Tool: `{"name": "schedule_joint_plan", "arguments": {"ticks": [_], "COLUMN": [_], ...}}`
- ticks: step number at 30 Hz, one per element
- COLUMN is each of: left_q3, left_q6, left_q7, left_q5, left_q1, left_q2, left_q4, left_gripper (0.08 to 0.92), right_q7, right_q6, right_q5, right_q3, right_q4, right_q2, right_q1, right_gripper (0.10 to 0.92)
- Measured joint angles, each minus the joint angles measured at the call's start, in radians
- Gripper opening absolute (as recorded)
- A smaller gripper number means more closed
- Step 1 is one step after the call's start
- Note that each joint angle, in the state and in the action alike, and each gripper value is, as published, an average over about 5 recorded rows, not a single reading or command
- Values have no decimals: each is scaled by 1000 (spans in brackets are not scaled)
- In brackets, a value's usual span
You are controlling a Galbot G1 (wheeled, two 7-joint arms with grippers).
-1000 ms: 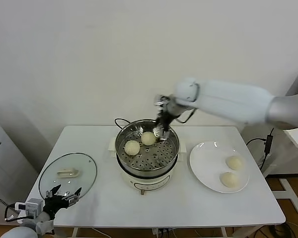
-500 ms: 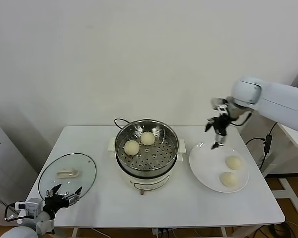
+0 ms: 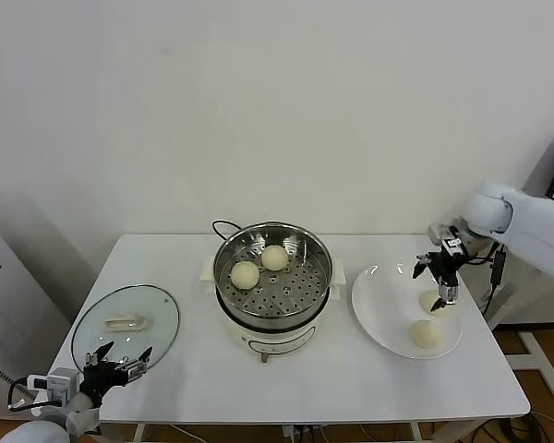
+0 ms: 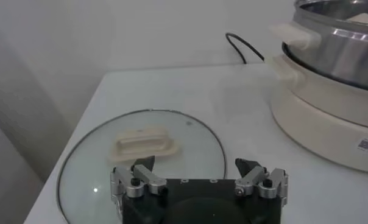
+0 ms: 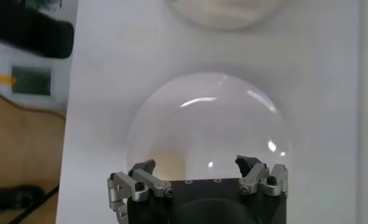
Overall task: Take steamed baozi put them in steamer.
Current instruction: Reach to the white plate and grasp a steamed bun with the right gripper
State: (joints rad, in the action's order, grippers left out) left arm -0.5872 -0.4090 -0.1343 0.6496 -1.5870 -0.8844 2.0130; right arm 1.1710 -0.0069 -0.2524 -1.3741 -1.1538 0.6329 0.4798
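The steamer [image 3: 273,274] stands at the centre of the white worktop [image 3: 286,378] on its white pot base, with a black cord [image 3: 223,224] running off behind it. 2 steamed baozi lie on its perforated floor: one [image 3: 245,274] toward the robot's left, the other [image 3: 275,257] just beside it near the back wall. The remaining 2 are on the white plate [image 3: 379,305] to the steamer's right; the far bun [image 3: 430,302] is partly covered by the right tool [image 3: 439,274], the near bun [image 3: 427,333] lies clear.

The right tool hangs over the plate directly above the far bun, fingers [image 5: 141,180] apart, nothing between them.

The left tool [image 3: 118,363] is parked at the worktop's near-left corner, fingers [image 4: 142,172] apart and holding nothing, just beside the glass lid [image 3: 126,321], which lies flat with its white handle up.
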Motion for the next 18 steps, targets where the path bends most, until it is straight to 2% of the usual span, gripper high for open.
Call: {"name": "schedule_joint_plan", "arguments": {"ticks": [18], "left_q3": [1], "left_q6": [0], "left_q7": [0], "left_q5": [-3], "left_q1": [-9], "left_q2": [1], "left_q4": [2], "left_gripper": [823], "right_q7": [-50], "right_q6": [70], "right_q5": [142], "right_q3": [213], "right_q4": [91], "right_q2": [18], "right_q1": [-273], "right_gripper": [823]}}
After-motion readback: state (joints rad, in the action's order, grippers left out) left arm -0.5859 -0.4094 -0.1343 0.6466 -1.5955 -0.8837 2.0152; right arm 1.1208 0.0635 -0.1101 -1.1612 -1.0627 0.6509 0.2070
